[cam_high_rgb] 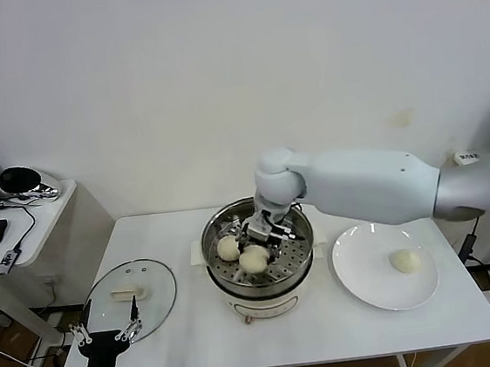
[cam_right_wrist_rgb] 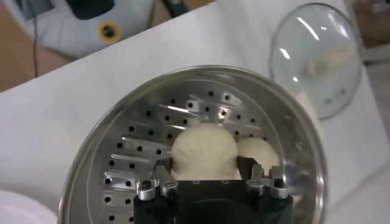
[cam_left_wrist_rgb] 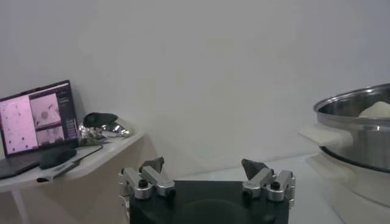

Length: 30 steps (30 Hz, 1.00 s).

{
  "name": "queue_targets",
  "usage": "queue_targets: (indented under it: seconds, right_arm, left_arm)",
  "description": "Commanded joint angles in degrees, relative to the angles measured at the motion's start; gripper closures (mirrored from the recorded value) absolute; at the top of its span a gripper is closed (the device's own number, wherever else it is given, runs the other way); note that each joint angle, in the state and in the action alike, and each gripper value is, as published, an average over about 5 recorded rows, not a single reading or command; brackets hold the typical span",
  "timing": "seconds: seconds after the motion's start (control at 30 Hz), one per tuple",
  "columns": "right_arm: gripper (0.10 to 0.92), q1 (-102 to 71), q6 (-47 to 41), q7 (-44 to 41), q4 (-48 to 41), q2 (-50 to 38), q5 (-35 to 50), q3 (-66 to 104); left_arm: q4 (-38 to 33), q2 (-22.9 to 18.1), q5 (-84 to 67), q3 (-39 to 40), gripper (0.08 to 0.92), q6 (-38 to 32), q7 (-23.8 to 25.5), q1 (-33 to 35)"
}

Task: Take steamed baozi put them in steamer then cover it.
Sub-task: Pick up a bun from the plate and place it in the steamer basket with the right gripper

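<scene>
The steamer stands at mid table, its steel pot open; it also shows in the right wrist view and the left wrist view. My right gripper reaches into the pot and is shut on a baozi that sits low over the perforated tray; the same bun shows in the head view. A second baozi lies beside it on the tray. A third baozi lies on the white plate. The cover lies flat on the table, left of the steamer. My left gripper is open and parked off the table's front left corner.
A side desk at the far left carries a laptop, a mouse and a shiny object. The white wall stands close behind the table. The robot's right arm spans over the table's right half above the plate.
</scene>
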Motion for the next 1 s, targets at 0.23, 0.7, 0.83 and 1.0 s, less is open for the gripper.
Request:
queue_targets:
  seconds: [0.23,0.7,0.83,1.0]
  right_arm:
    - [0.372,-0.7,3.6,-0.7,-0.3,2.4,-4.5,-1.9]
    - [0.29,-0.8,3.3,0.3,0.5,0.8,-4.4,-1.0]
    - [0.214,1.9,2.5,-1.0,1.6,-0.9,-3.2,-0.2]
    - [0.203,7.4,2.9,-3.0,3.3,-5.1,0.3,0.2]
  left_arm:
    - [0.0,-0.1,-0.1,0.0,0.177,-0.1,0.0,0.1]
    - [0.1,-0.3,0.0,0.2,0.177,-0.1,0.0,0.1]
    - [0.0,-0.1,-0.1,0.1,0.177,-0.1,0.0,0.1]
    - [-0.2,0.1,-0.1,0.2,0.177,0.0,0.0,0.0]
